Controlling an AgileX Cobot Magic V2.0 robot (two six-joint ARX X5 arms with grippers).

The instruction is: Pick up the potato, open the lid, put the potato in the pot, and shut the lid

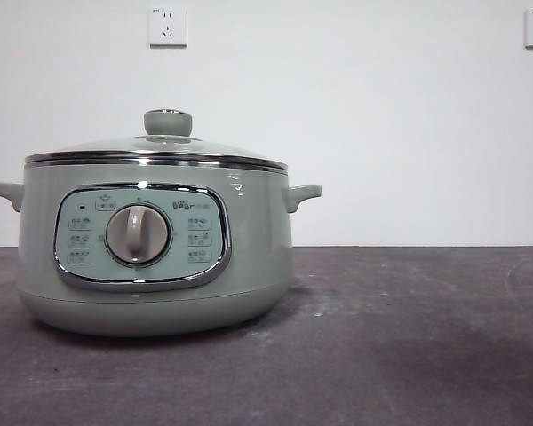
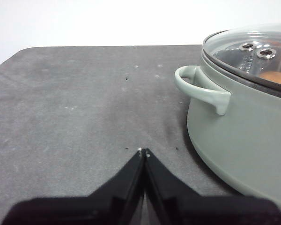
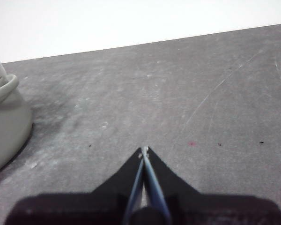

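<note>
Both claws, left claw and right claw, sit closed and empty over the surface, while your potato (firm, matte, light) lies inside the pot under the breakable glass lid; lift by its knob.

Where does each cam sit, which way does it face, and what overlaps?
Front: table height, level at the sage-green electric cooker pot with domed glass lid; no robot shows.
Left wrist: above the dark table; shut left gripper, orange-brown potato under the lid.
Right wrist: shut right gripper, pot edge.
Shared: the pot.
</note>
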